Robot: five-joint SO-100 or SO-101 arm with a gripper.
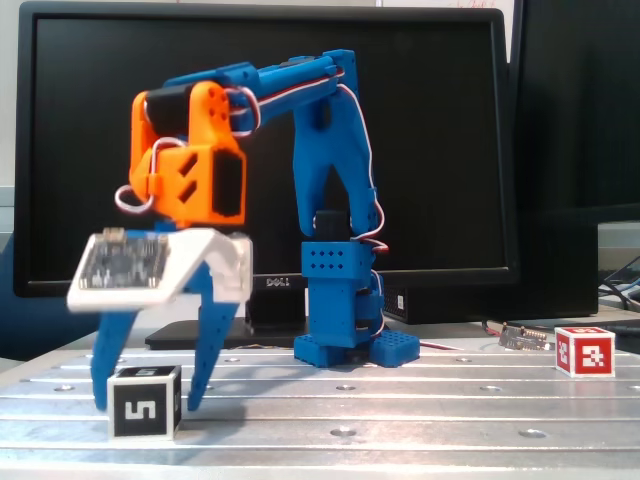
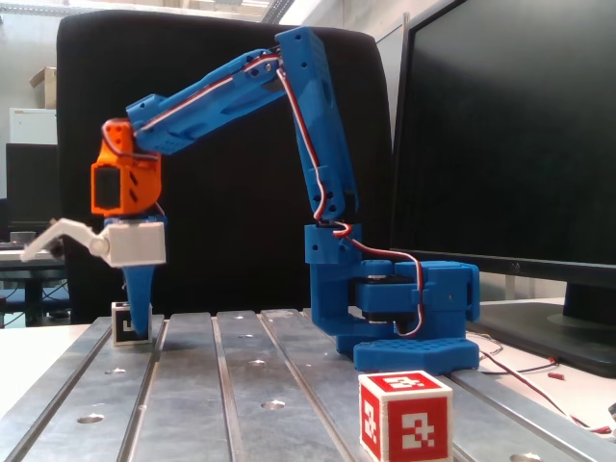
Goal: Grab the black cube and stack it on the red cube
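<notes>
A: Reaching is the step in hand. In a fixed view the claw (image 1: 150, 395) stands spread, one finger on each side of the black cube (image 1: 145, 402), which sits on the desk (image 1: 420, 410) at the front left. The red cube (image 1: 585, 351) is well apart, far right.

B: In the other fixed view, the fingers overlap, so I cannot tell the gap. The black cube (image 2: 132, 322) sits far left, the red cube (image 2: 405, 417) nearest the camera. Next, I judge: pinch, lift, carry across.
</notes>
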